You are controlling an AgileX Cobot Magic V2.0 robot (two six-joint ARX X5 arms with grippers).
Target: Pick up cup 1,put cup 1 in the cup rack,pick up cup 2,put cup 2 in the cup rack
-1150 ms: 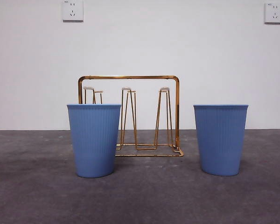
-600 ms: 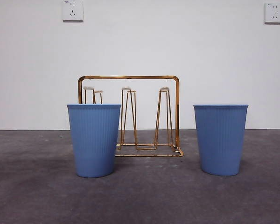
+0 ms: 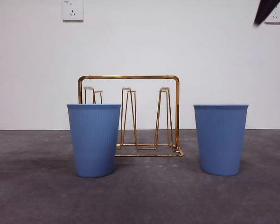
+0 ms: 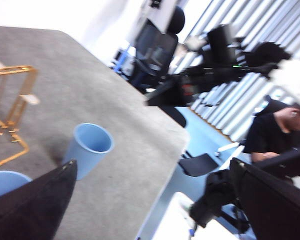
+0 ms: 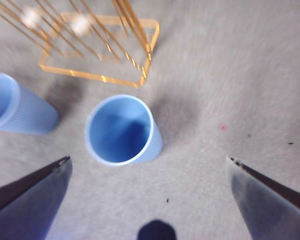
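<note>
Two alike blue ribbed cups stand upright on the grey table, the left cup [image 3: 94,140] and the right cup [image 3: 220,139]; nothing marks which is cup 1. The gold wire cup rack [image 3: 129,116] stands behind and between them with bare pegs. My right gripper [image 5: 150,200] hovers open, high above the right cup [image 5: 122,130], and also sees the left cup [image 5: 15,105] and the rack [image 5: 100,45]. A black arm tip [image 3: 266,10] shows at the top right corner. My left gripper [image 4: 155,210] is open and empty, off to the side, seeing the right cup [image 4: 90,147].
The table's edge [image 4: 175,150] runs close beyond the right cup, with chairs and a person [image 4: 275,135] past it. Two wall sockets [image 3: 72,10] sit high on the white wall behind the rack.
A black arm tip has come into the front view's top right corner. The cups and the rack have not moved.
</note>
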